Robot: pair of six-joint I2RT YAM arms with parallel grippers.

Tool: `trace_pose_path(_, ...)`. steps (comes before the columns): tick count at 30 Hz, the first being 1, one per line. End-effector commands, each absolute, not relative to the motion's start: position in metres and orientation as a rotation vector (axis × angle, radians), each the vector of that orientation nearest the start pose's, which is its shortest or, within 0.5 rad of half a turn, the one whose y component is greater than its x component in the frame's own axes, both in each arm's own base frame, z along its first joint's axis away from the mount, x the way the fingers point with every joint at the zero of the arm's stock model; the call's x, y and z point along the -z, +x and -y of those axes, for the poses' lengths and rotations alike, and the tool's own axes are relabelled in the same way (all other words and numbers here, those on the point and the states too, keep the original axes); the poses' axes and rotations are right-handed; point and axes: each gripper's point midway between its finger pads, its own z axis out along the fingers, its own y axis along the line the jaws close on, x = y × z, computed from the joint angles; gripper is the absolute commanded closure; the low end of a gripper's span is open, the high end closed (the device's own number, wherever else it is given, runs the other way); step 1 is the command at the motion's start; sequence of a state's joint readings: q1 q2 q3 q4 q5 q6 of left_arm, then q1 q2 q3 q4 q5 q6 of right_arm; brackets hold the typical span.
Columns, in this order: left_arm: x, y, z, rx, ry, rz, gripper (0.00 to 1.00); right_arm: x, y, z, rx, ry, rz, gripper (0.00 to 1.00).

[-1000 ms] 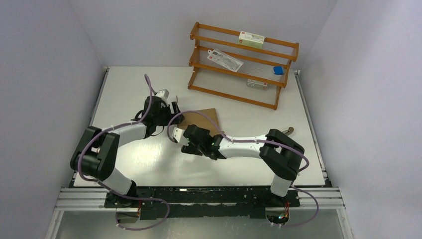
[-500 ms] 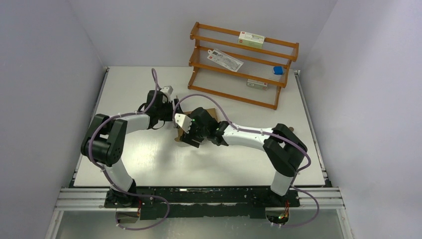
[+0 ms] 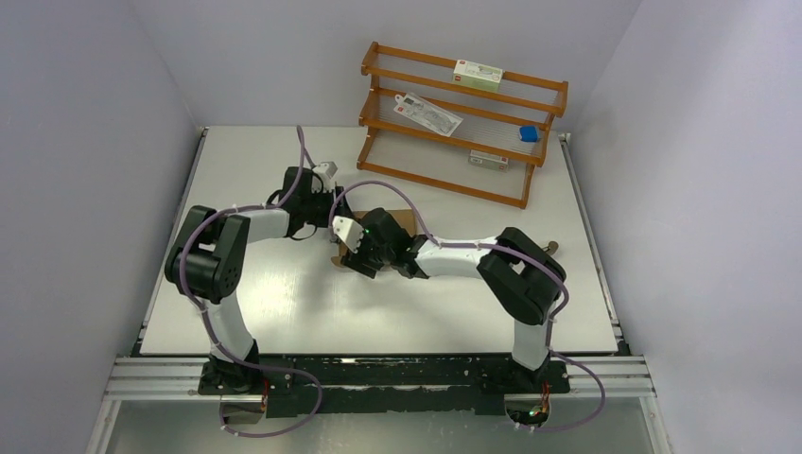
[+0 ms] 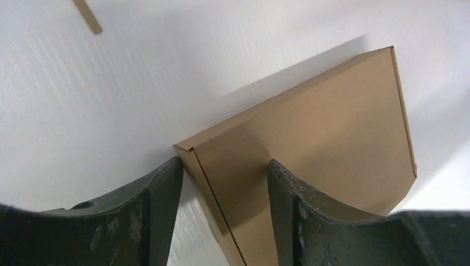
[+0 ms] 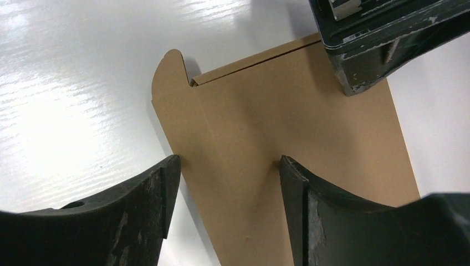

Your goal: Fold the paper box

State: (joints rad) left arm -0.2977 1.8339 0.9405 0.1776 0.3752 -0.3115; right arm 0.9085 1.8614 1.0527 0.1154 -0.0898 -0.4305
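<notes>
The paper box (image 4: 316, 127) is a flat brown cardboard piece lying on the white table, mostly hidden under both grippers in the top view, where only bits (image 3: 403, 217) show. My left gripper (image 4: 224, 180) is open over the box's folded corner, one finger (image 4: 166, 194) beside the edge and the other (image 4: 285, 194) on the top face. My right gripper (image 5: 227, 169) is open too, its fingertips (image 5: 291, 183) resting against the cardboard near a rounded flap (image 5: 169, 83). The two grippers (image 3: 333, 201) (image 3: 365, 250) meet over the box from opposite sides.
A wooden rack (image 3: 463, 128) stands at the back right, holding a white and green carton (image 3: 478, 74), a flat packet (image 3: 427, 112) and a blue item (image 3: 529, 134). A small wooden stick (image 4: 87, 15) lies on the table. The table's side rails run front to back.
Both arms have shifted a little over the box. The right gripper moved up from nearer the front edge, and the left jaws have narrowed somewhat.
</notes>
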Motion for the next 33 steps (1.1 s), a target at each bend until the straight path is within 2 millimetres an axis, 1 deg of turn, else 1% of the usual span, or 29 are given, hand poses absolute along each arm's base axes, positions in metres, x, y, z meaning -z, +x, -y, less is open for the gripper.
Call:
trace_pose_path(1,-0.015,0.379,0.205,0.802,0.255,-2.411,0.41,-0.035,0.311,-0.373,-0.266,-1.402,-1.741,0.35)
trace_pose_path(8,-0.007,0.369,0.212,0.874,0.289,-2.434,0.46,-0.029,0.321,-0.371,-0.101,-1.387,-1.704,0.47)
trace_pose_path(12,-0.004,0.363,0.211,0.885,0.303,-2.447,0.46,-0.025,0.324,-0.369,-0.019,-1.382,-1.688,0.53)
trace_pose_path(17,-0.002,0.358,0.212,0.904,0.317,-2.451,0.47,-0.026,0.323,-0.369,0.038,-1.383,-1.678,0.61)
trace_pose_path(19,-0.002,0.357,0.213,0.911,0.325,-2.453,0.47,-0.026,0.322,-0.370,0.048,-1.385,-1.681,0.63)
trace_pose_path(24,-0.005,0.355,0.213,0.909,0.337,-2.447,0.47,-0.032,0.319,-0.375,0.016,-1.380,-1.693,0.63)
trace_pose_path(27,-0.004,0.355,0.211,0.896,0.339,-2.452,0.47,-0.033,0.316,-0.374,0.006,-1.395,-1.714,0.63)
trace_pose_path(29,-0.002,0.355,0.209,0.880,0.340,-2.459,0.46,-0.035,0.311,-0.373,-0.010,-1.411,-1.735,0.59)
trace_pose_path(33,0.005,0.358,0.198,0.785,0.333,-2.484,0.44,-0.038,0.301,-0.361,-0.016,-1.428,-1.785,0.46)
